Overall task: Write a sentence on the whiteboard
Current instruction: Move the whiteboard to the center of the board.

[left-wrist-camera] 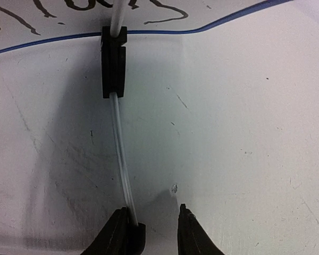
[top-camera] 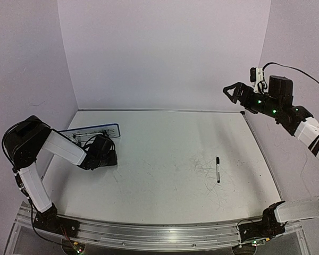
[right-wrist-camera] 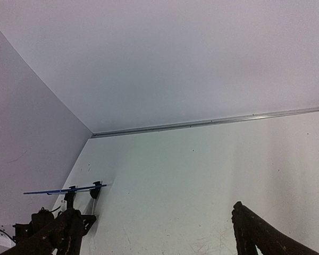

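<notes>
**Sitting in the far-left corner: whiteboard with the left gripper right at its edge**

So the whiteboard (top-camera: 95,130) is at the far-left of the table (top-camera: 159,196), close to the left wall. It's got a thin blue rim and rounded corners. From the top view its left end is hidden behind the left arm.

The left gripper (left-wrist-camera: 152,210) is down low, just off the board's near edge. Its fingers are narrowed but not closed, with bare table showing in the gap. A small black block at the end of a thin pale wire (left-wrist-camera: 122,154) touches the inside of one finger. The other finger is clear of it, so nothing's clamped as far as I can see. The wire runs up to a chunky black clip (left-wrist-camera: 114,61) on the rim.

The right gripper (top-camera: 228,93) is up high over the far-right corner, jaws spread wide and empty.

Loads of open room across the middle and right. Only a black marker (top-camera: 218,169) lies there among grey scuffs (top-camera: 204,170), well apart from the board. A thin metal strip (right-wrist-camera: 212,122) runs along the far edge where the table meets the wall.

The tabletop is matte white and scratched up. Dark scribbles on the board are cut off by the frame, so they're unreadable. From the right wrist the board is just a blue line seen edge-on, and the dark bits under it are too murky to sort out.
</notes>
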Robot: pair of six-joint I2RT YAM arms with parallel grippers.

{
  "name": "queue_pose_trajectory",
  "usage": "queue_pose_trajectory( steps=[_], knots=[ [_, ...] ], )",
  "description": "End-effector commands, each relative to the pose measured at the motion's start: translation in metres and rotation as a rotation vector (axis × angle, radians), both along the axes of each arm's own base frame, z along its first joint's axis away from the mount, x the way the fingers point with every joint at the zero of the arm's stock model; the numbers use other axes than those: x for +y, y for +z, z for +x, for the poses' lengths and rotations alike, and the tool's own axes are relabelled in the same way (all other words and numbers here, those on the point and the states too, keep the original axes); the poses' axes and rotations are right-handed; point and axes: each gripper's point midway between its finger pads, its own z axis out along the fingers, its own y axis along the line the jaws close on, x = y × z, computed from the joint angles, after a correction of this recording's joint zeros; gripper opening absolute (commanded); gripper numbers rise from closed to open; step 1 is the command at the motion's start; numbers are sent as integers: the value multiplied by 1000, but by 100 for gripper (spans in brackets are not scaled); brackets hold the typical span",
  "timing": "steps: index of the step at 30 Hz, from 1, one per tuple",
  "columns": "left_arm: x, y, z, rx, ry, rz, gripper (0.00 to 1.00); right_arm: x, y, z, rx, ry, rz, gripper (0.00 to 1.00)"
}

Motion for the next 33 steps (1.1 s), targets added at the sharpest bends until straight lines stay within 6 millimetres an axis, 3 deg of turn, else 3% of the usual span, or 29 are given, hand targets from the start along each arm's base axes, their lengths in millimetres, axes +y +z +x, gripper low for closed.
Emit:
queue_pose_trajectory(
  steps=[1, 6, 27, 30, 33],
  knots=[
    [-40, 3, -18, 66, -126, -102, 33, 1, 19, -4, -60, 9, 32, 98],
    [-64, 3, -24, 69, -191, -107, 33, 1, 20, -2, -61, 11, 31, 98],
    [-201, 15, -65, 49, -548, -151, 34, 3, 2, -3, -20, 16, 30, 98],
    [-213, 21, -66, 31, -584, -152, 37, 3, -3, -3, -9, 16, 30, 98],
    [-221, 35, -69, -3, -616, -155, 47, 4, -11, -1, 9, 14, 25, 98]
  ],
)
